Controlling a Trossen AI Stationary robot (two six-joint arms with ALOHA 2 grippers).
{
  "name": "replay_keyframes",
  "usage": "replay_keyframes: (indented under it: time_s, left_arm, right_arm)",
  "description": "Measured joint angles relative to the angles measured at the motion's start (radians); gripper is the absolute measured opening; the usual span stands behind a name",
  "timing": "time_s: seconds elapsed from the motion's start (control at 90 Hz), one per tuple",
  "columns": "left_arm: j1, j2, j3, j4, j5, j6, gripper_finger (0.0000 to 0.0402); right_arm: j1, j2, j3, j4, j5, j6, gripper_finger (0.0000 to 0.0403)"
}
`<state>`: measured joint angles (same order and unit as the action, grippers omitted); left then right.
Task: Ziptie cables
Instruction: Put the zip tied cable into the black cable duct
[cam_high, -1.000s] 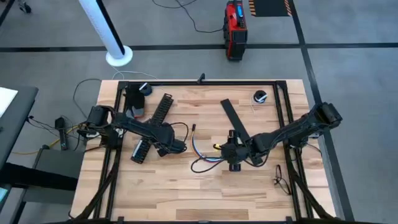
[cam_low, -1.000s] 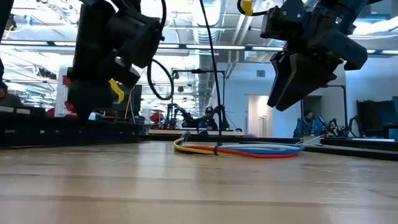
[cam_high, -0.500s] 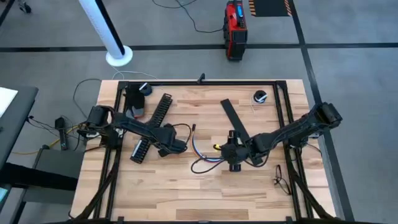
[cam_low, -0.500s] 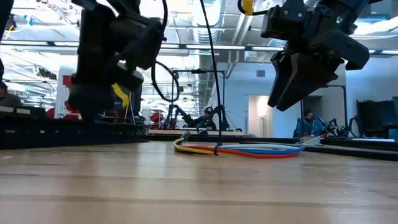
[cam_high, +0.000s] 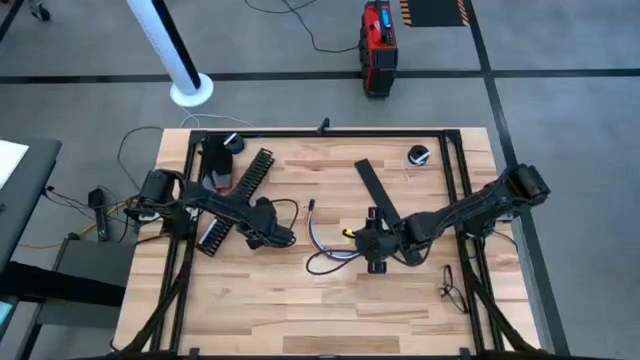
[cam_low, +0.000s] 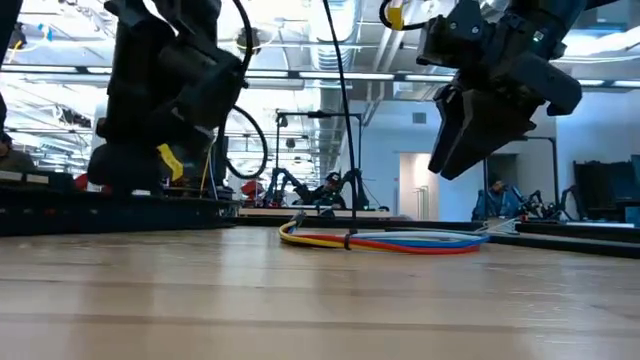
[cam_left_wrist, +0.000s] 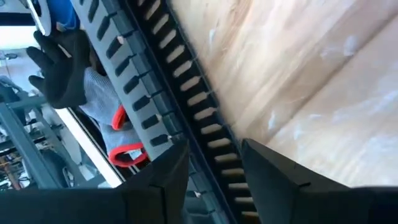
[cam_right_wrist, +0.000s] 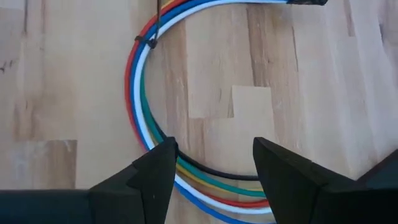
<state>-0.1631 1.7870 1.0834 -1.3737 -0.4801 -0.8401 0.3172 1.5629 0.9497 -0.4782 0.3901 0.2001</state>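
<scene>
Hidden: the left gripper (cam_high: 282, 237) is a dark mass from above; its fingers on the slotted channel (cam_high: 232, 193) cannot be seen from there.
Left gripper: fingers (cam_left_wrist: 163, 180) parted over the channel (cam_left_wrist: 165, 106), which runs between them.
Right gripper (cam_high: 372, 252): open and empty, hovering above the table (cam_high: 400, 310), just over the cables.
Cables (cam_high: 325, 250): a coloured loop (cam_right_wrist: 144, 118) lying flat mid-table under the right gripper.
Arms: both reach inward from the table's sides.

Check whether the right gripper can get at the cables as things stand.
Probably yes. The right gripper hangs open just above the curved cables, which lie loose on bare table with nothing between. The left gripper is over the slotted channel.
</scene>
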Motion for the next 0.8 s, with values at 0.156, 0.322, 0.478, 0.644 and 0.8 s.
replay_keyframes:
  time_s: [0.156, 0.322, 0.478, 0.644, 0.8]
  left_arm:
    - [-0.008, 0.0, 0.021, -0.067, -0.035, -0.04, 0.0144]
    - [0.009, 0.0, -0.026, -0.07, -0.044, -0.047, 0.0144]
    - [0.046, 0.0, -0.082, -0.061, -0.029, -0.116, 0.0144]
    - [0.095, 0.0, -0.162, 0.021, 0.029, -0.078, 0.0144]
    - [0.115, -0.002, -0.209, 0.037, 0.065, -0.022, 0.0131]
  right_arm:
    - [0.001, 0.0, 0.0, 0.0, 0.0, -0.014, 0.0209]
    - [0.001, 0.0, 0.0, 0.0, 0.0, -0.015, 0.0209]
    - [0.001, 0.0, 0.0, 0.0, 0.0, -0.018, 0.0209]
    - [0.0, 0.0, 0.0, 0.0, 0.0, -0.02, 0.0209]
    - [0.0, 0.0, 0.0, 0.001, 0.0, -0.018, 0.0209]
